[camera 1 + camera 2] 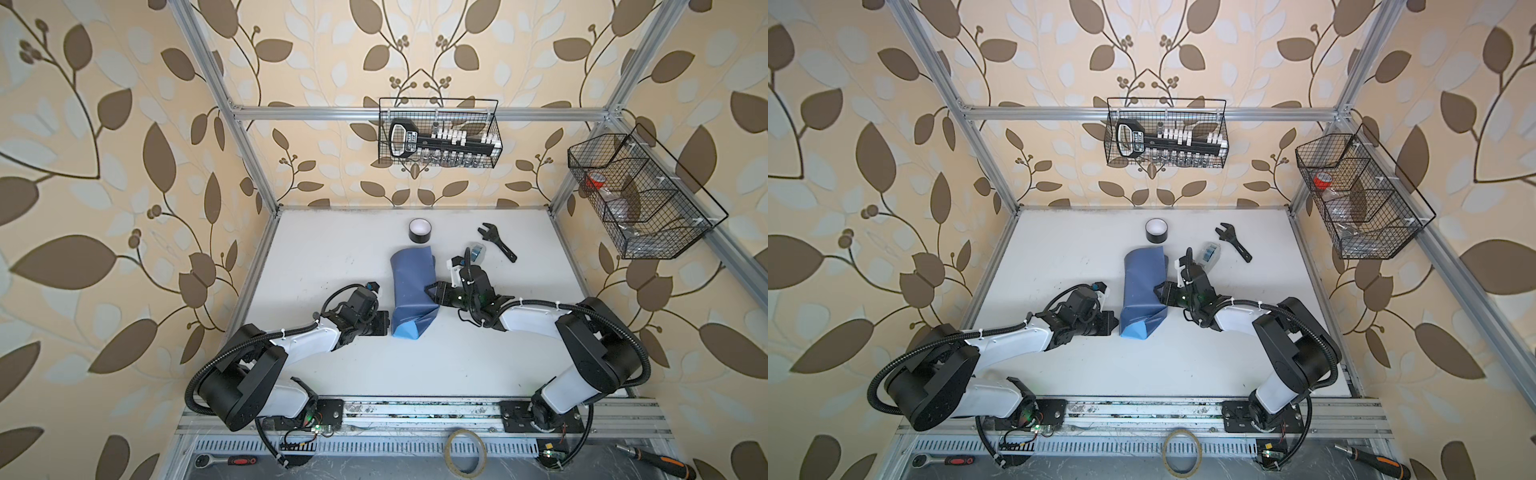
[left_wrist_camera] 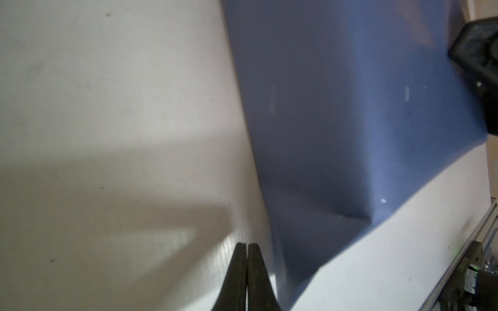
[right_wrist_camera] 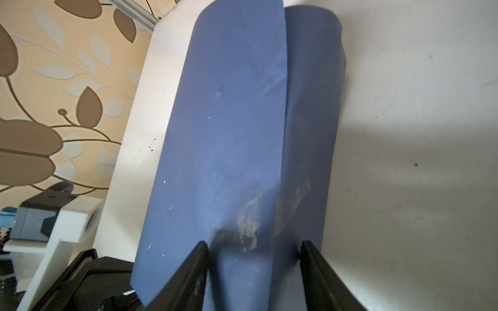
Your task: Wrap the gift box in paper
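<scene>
On the table, the paper lay folded into a long slate-blue bundle, the right gripper at its right edge with jaws apart astride it, grip uncertain, and the left gripper pinched shut on nothing just beside its near left corner.

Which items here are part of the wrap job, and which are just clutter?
Job: paper, folded into a bundle; gift box not visible, presumably inside.
Lying about: black tape roll, wrench, small clear case, ratchet, screwdriver.
</scene>
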